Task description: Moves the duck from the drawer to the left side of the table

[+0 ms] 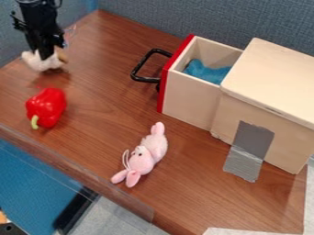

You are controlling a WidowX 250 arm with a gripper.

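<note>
Brown wood-grain table point(98, 133) stretches right across your camera view, with a blue-gray panel point(184, 13) rising behind it. On its right side stands a pale wooden box point(276, 73), and its drawer point(190, 98) is pulled out toward the left, showing you a red front point(175, 69). Up in the upper left corner hangs your black gripper point(43, 55), pointing down, its fingers together on the duck and clamped around its middle. Near the front edge of the table, left of the box, a pink plush rabbit point(144, 158) lies stretched out at a slant, its ears toward the lower left. Gray tape point(248, 149) runs down the near side of the box and onto the tabletop. Below the gripper in the view, well apart from the rabbit, you have a red bell pepper point(47, 106) with its green stem aimed toward the near edge. A black handle point(138, 71) juts from the drawer's front. Something blue (soft-looking, maybe cloth) point(205, 71) lies inside the open drawer. As for your duck point(34, 60), it is at the table's left side, mostly white with a tan part on the right, out of the drawer and just above the pepper in the view.
</note>
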